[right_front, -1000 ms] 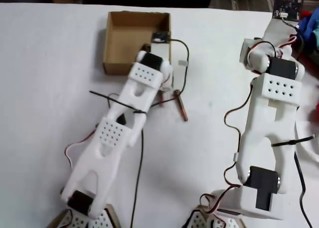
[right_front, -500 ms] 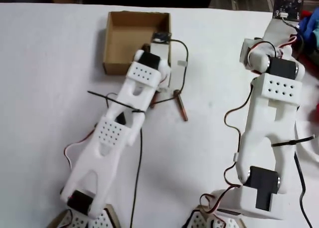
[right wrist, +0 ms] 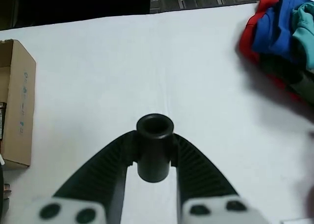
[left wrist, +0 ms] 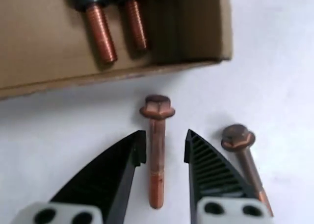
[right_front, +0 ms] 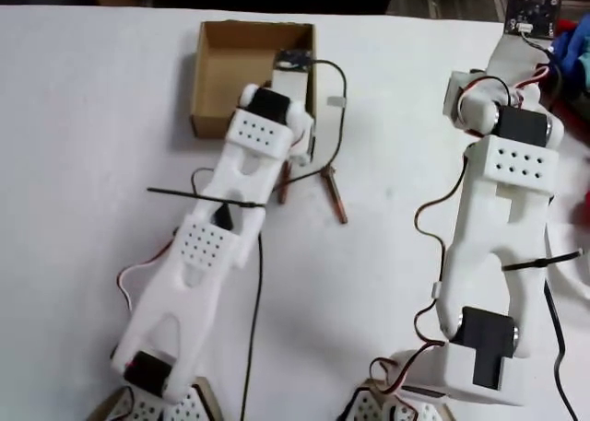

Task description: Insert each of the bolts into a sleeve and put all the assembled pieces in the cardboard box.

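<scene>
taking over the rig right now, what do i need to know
Left claw: open, straddling a loose bolt on the table beside the cardboard box.
Right claw: shut on a black sleeve, held upright.
Done: at least two sleeved bolts lie in the box.
To do: that bolt and a second bolt beside it need sleeves, then boxing.

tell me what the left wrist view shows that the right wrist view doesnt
Left wrist view: a first bolt lying on the table between the open jaws of the left gripper, a second bolt beside it, and sleeved bolts inside the cardboard box.
Right wrist view: the right gripper, jaws shut on an upright black sleeve, and a pile of coloured cloth.
Shared: the cardboard box and the white table.
</scene>
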Tool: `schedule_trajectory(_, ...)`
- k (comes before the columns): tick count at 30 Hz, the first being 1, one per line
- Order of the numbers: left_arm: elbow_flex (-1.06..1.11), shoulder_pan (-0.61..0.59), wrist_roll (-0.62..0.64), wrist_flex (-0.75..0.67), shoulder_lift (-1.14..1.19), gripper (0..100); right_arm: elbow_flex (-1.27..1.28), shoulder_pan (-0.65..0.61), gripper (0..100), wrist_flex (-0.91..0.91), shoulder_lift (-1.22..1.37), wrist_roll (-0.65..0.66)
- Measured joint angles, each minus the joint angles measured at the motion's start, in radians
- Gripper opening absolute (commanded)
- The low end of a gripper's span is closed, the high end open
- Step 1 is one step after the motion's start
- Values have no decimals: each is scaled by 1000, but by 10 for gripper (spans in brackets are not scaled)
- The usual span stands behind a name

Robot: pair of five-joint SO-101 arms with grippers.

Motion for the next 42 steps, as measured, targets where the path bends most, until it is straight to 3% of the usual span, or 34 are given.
schedule_trajectory(6,0,-2,0,-78,11,153,0,0,20,0,0,0)
schedule_trajectory(22,37,-8,0,-86,58,146,0,0,20,0,0,0)
schedule_trajectory(26,38,-6,0,-86,58,15,0,0,20,0,0,0)
schedule_trajectory(42,15,-3,0,8,58,25,0,0,20,0,0,0)
